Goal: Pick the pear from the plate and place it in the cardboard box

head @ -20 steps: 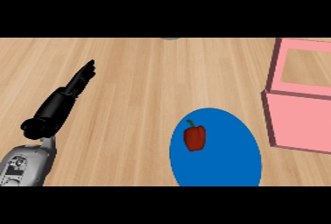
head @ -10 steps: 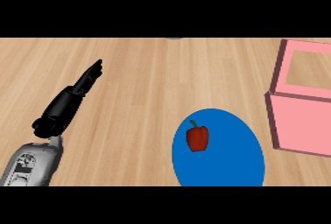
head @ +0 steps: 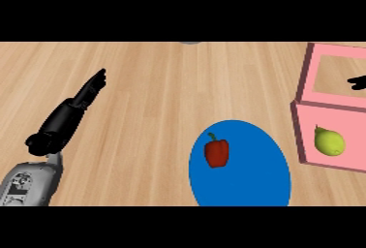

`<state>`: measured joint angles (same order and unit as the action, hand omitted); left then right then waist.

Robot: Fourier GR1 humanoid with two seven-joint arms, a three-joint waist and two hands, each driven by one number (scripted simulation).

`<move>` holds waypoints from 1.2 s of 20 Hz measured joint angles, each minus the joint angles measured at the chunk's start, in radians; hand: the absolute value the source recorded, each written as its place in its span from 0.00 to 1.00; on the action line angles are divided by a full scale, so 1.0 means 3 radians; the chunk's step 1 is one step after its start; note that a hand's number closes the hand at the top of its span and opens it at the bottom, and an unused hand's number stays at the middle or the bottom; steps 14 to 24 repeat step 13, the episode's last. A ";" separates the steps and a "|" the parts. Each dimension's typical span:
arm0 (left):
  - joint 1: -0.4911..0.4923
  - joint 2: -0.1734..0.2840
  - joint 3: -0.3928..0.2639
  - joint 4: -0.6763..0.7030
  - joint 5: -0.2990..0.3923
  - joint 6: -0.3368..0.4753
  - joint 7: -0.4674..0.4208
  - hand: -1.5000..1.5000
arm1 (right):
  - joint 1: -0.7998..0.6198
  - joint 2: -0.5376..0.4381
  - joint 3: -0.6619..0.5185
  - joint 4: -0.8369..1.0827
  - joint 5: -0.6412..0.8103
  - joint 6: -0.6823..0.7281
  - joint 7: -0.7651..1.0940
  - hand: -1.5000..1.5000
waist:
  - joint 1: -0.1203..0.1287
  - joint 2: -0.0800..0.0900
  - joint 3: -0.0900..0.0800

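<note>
A yellow-green pear (head: 329, 142) shows against the lower front panel of the pink box (head: 309, 72) at the right edge. I cannot tell whether it rests there or is in the air. The blue plate (head: 250, 179) at lower centre holds only a red bell pepper (head: 217, 152). A black bit of my right hand (head: 358, 83) pokes in from the right edge over the box's opening. My left hand (head: 68, 118) is at the left, open, fingers straight and pointing away, far from the plate and holding nothing.
The wooden counter (head: 157, 87) spreads between my left hand and the plate. A small grey object (head: 190, 42) peeks in at the top edge. The box takes up the right side.
The pear has appeared on the box's front panel, and part of my right hand has come in at the right edge. My left hand has crept slightly to the right and back again.
</note>
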<state>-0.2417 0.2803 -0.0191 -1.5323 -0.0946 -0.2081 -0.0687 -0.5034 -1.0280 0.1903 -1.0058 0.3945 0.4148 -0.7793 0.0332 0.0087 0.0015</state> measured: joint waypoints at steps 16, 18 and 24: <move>-0.0030 -0.0033 -0.0021 0.0012 -0.0035 0.0014 -0.0006 0.50 | -0.0449 0.0547 -0.0867 0.1078 -0.2112 0.0957 0.1131 0.00 | 0.0012 0.0013 0.0000; -0.0030 -0.0033 -0.0021 0.0012 -0.0035 0.0014 -0.0006 0.50 | -0.0449 0.0547 -0.0867 0.1078 -0.2112 0.0957 0.1131 0.00 | 0.0012 0.0013 0.0000; -0.0030 -0.0033 -0.0021 0.0012 -0.0035 0.0014 -0.0006 0.50 | -0.0449 0.0547 -0.0867 0.1078 -0.2112 0.0957 0.1131 0.00 | 0.0012 0.0013 0.0000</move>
